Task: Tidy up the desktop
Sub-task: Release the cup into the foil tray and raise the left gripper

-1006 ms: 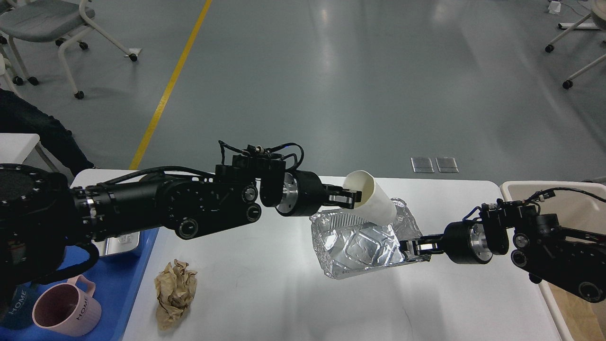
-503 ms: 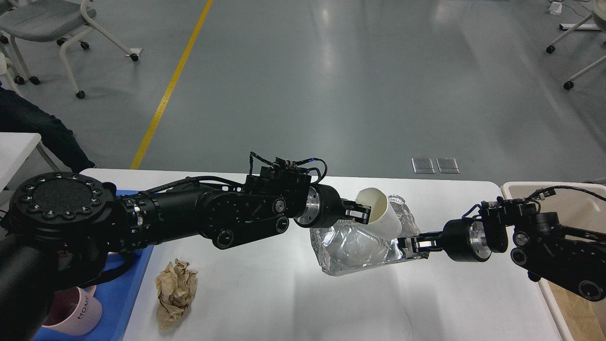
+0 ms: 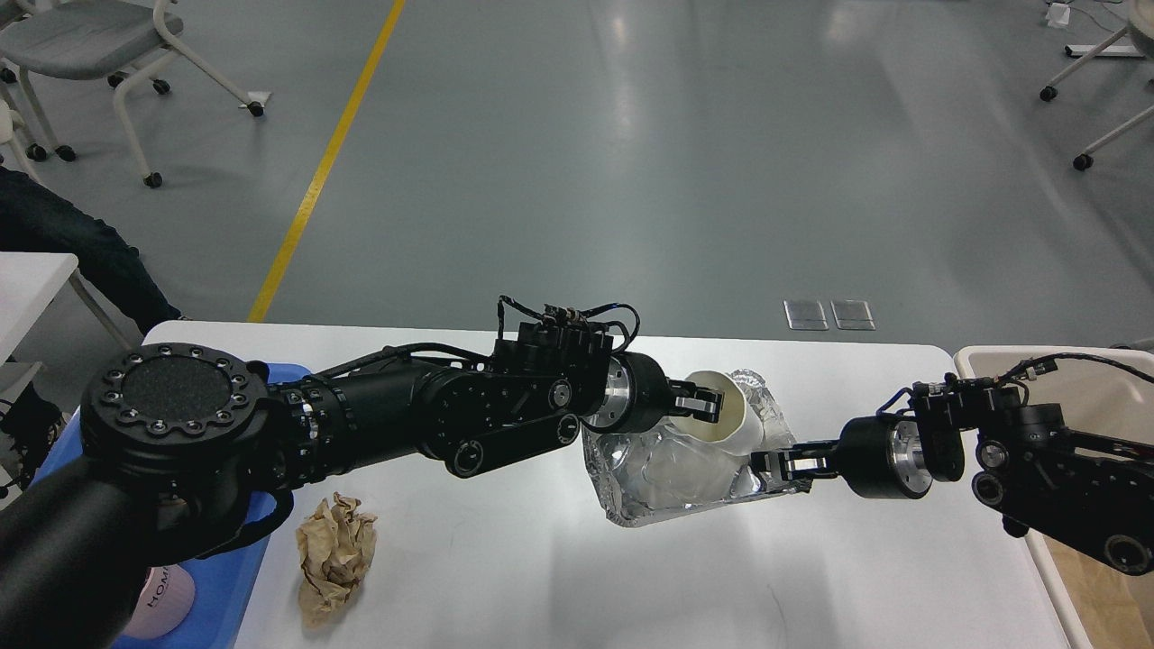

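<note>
The white desktop fills the lower half of the head view. A silver foil container sits tilted at its middle. My left gripper is shut on the rim of a white paper cup, holding it tilted over the foil container's far side. My right gripper comes in from the right and is shut on the foil container's right edge. A crumpled brown paper ball lies on the desktop at the front left.
A blue tray lies at the left edge, with a pink mug mostly hidden under my left arm. A beige bin stands at the right edge. Wheeled chairs stand on the grey floor beyond.
My left arm has reached further right and lowered the paper cup toward the foil container. The right gripper has held its grip almost still.
</note>
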`<action>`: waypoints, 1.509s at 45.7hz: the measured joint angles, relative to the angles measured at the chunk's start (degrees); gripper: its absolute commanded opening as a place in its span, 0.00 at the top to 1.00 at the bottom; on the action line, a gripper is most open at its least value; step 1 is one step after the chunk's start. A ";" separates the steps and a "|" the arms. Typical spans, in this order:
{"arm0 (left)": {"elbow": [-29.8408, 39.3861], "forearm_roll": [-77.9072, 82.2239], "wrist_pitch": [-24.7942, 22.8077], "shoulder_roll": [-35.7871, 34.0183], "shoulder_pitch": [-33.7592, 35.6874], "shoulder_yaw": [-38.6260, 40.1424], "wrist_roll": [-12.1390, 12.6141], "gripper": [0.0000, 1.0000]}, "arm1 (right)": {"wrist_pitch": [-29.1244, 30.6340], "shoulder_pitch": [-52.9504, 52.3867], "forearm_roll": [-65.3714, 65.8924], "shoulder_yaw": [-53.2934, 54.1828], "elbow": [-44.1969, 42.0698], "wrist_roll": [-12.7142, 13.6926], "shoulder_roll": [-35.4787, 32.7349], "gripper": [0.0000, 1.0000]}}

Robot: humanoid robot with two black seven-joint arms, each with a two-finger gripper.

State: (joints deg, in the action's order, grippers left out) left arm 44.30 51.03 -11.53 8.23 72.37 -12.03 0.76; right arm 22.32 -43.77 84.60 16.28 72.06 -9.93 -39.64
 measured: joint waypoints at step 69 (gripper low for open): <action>29.50 -4.99 2.17 -54.07 -3.26 10.33 -0.86 0.28 | -0.09 1.05 0.04 -0.37 -0.25 0.01 -0.21 1.00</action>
State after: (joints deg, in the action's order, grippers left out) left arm 73.80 46.04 -9.37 -45.83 69.11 -1.70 -0.10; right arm 22.23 -42.72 84.64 15.91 71.82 -9.93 -39.85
